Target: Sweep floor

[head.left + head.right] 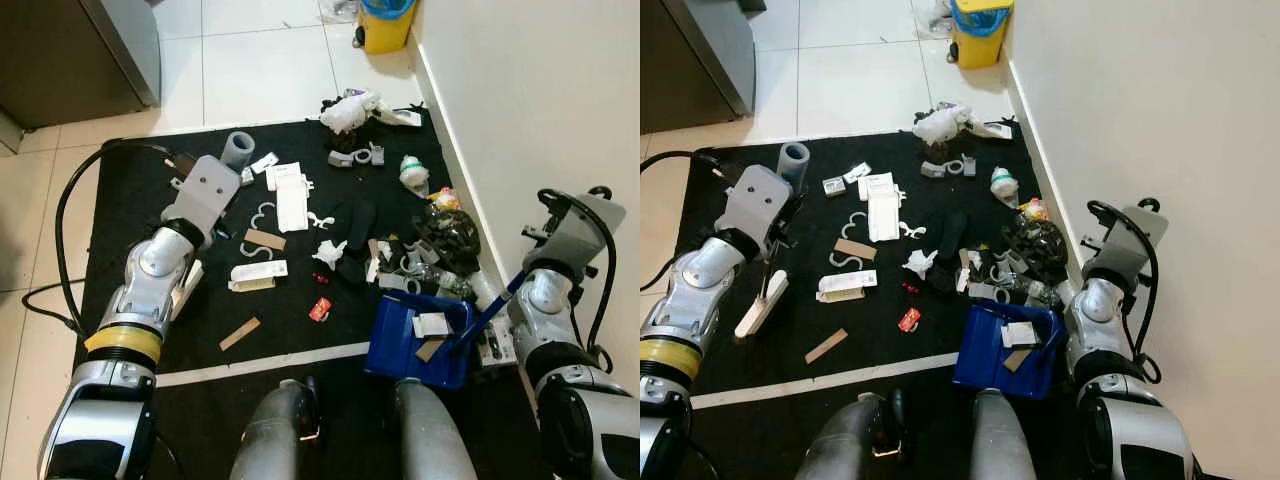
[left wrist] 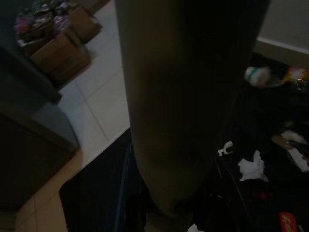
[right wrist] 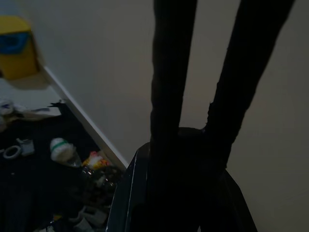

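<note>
**Litter strewn on the black mat, dustpan held at the near right**

At the left, the left arm reaches out over the black mat (image 1: 120,200), and the left gripper (image 1: 768,285) is clamped on a cream brush (image 1: 761,303), whose head rests on the mat near the left edge. The left wrist view is dark, with the brush handle running close along the lens.

Toward the middle of the mat lie loose scraps: a white box (image 1: 291,200), a white carton (image 1: 258,276), a brown cardboard strip (image 1: 240,333) nearer the robot, a small red wrapper (image 1: 320,309) and a crumpled tissue (image 1: 329,252). A white line (image 1: 250,365) crosses the mat on the near side.

Right of the middle sits the blue dustpan (image 1: 400,345), flat on the mat, with a few paper bits inside it. Just beyond it a heap of dark rubbish (image 1: 440,240) lies along the wall.

At the right, the right gripper (image 3: 193,145) is closed on the dustpan's upright handle (image 1: 495,305). A yellow bin (image 1: 385,25) stands far off beside the wall.
</note>
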`<state>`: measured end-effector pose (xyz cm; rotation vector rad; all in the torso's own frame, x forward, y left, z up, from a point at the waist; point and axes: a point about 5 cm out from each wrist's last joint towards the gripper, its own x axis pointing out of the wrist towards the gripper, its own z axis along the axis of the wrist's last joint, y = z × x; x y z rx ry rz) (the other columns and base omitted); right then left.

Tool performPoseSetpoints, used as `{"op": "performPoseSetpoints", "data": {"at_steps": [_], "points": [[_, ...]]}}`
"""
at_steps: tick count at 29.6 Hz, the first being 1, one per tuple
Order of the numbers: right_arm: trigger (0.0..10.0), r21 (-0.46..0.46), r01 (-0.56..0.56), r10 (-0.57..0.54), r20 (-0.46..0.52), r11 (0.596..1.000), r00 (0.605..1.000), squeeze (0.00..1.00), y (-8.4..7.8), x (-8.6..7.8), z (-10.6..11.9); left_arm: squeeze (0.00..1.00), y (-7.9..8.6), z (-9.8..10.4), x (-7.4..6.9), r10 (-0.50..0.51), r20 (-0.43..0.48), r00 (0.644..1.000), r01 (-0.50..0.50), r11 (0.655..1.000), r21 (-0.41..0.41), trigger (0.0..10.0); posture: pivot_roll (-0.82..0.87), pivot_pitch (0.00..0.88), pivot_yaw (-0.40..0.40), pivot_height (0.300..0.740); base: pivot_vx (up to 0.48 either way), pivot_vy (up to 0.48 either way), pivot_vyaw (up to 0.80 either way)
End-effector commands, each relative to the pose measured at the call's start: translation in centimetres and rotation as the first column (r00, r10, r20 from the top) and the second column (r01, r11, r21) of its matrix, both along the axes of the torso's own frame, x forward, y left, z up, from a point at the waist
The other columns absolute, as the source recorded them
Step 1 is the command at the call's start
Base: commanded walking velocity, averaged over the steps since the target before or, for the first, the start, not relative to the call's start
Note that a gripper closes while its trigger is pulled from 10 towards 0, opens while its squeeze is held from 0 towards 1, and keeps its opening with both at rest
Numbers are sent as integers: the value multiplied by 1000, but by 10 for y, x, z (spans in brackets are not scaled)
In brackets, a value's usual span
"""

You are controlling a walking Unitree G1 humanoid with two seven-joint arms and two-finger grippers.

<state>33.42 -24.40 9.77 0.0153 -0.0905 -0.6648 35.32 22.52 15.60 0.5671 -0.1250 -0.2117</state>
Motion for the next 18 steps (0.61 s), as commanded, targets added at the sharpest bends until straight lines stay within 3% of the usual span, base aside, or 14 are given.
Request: {"op": "performPoseSetpoints", "data": {"at_steps": [1,3,6,16,18], "points": [[10000,21,50,-49,-69,999,996,0,-4,-10,-17,0,-9,-3,3,-5,21,1000,6,1000,-22,10000,-28,295,-36,740,0,0,0],[10000,36,55,-52,-75,998,996,0,-1,-10,-18,0,-13,-4,5,-7,21,1000,8,999,-40,10000,-28,295,-36,740,0,0,0],[10000,94,47,-39,-81,994,996,0,13,-8,-23,0,-41,-9,12,-74,6,997,75,991,-115,10000,-52,314,-45,740,0,0,0],[10000,199,-55,62,-33,978,998,0,43,-4,-26,0,-90,-31,16,-203,-108,973,192,976,-102,10000,-95,350,-37,740,0,0,0],[10000,210,-85,92,-20,974,996,0,49,-3,-26,0,-106,-36,14,-261,-145,954,237,958,-164,10000,-97,350,-36,740,0,0,0]]}}
